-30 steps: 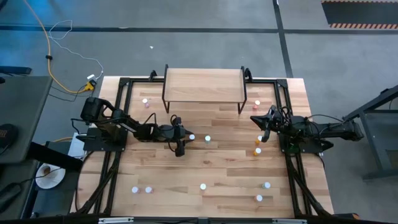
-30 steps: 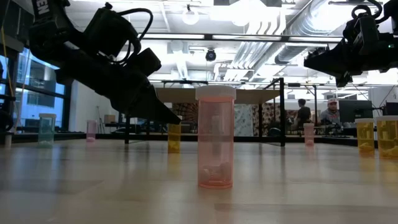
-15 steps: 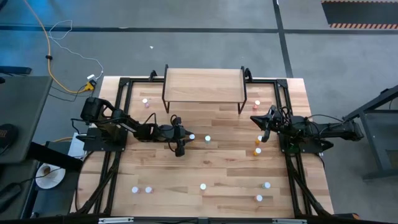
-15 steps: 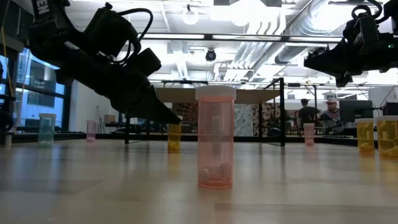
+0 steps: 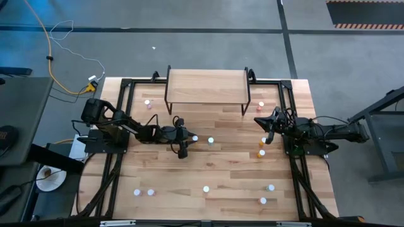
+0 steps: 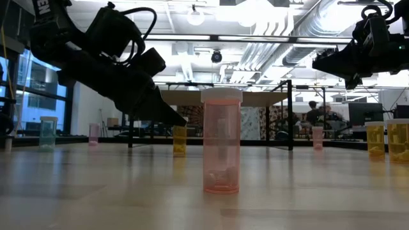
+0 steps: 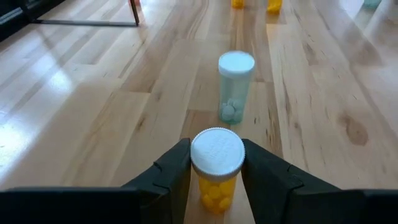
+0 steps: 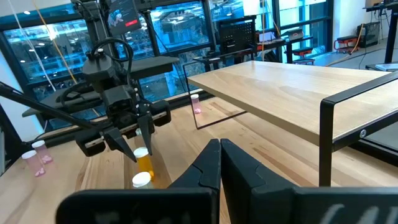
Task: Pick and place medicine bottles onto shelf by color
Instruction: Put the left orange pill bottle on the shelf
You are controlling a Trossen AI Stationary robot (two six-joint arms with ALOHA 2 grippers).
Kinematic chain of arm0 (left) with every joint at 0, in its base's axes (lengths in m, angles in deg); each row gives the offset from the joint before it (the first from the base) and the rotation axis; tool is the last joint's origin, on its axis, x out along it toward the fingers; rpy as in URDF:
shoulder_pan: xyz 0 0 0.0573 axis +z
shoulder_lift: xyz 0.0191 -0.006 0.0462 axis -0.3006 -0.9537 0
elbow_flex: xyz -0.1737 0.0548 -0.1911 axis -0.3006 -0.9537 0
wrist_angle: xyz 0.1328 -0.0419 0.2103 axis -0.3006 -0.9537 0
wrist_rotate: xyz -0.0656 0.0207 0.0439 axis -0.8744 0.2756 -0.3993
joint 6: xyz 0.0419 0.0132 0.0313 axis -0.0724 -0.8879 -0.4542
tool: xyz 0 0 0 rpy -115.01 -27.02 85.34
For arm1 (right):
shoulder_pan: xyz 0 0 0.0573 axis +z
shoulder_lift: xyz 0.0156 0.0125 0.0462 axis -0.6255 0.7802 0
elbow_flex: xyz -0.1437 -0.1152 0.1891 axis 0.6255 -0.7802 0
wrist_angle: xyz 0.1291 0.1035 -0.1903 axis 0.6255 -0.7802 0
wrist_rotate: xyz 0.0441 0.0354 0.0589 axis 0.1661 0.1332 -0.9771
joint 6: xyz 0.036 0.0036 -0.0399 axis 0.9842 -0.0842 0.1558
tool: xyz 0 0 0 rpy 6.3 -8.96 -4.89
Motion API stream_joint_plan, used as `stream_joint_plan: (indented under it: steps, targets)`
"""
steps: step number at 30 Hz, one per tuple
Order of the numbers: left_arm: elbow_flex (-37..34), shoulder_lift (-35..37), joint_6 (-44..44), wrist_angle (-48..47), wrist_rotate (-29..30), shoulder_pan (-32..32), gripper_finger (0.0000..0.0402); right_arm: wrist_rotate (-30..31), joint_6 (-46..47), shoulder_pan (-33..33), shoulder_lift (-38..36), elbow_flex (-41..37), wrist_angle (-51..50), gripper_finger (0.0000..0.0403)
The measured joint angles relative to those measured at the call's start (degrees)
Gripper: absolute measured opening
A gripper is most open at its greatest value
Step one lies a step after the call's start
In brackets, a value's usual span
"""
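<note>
My left gripper (image 5: 189,139) is at the table's middle, its two fingers on either side of an orange bottle with a white cap (image 7: 216,168), which also shows in the high view (image 5: 194,139). A teal bottle (image 7: 235,87) stands just beyond it. My right gripper (image 5: 267,123) is shut and empty, raised above the table's right side (image 8: 219,152). The light-wood shelf (image 5: 206,87) on black legs stands at the far edge and bears nothing. A pink bottle (image 6: 221,142) stands on its base near the front edge. My left gripper pinches the orange bottle between its two fingers at the white cap's two sides (image 7: 194,163). The fingers slant down at it from the table's left. The bottle stays upright, its base (image 6: 179,152) at the tabletop; whether it rests there I cannot tell.
Orange bottles (image 5: 261,149) stand below my right gripper. One pink bottle stands left of the shelf and one (image 5: 261,104) to its right. More bottles stand near the front left (image 5: 143,192) and front right (image 5: 267,194). People show in the room behind (image 6: 313,115).
</note>
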Motion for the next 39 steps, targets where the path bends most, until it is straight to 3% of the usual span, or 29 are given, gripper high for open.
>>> stream_joint_plan:
  steps: [11, 24, 39]
  targets:
    - [4.9, 2.2, -1.0, -1.6, -1.4, 0.1, 0.0119, 0.0, 0.0, 0.0, 0.0, 0.0, 0.0, 0.0]
    - [11.2, 6.4, -4.0, -10.9, -1.7, 1.7, 0.0119, 0.0, 0.0, 0.0, 0.0, 0.0, 0.0, 0.0]
    - [11.9, 25.3, -9.9, -24.6, -1.6, 10.2, 0.0119, 0.0, 0.0, 0.0, 0.0, 0.0, 0.0, 0.0]
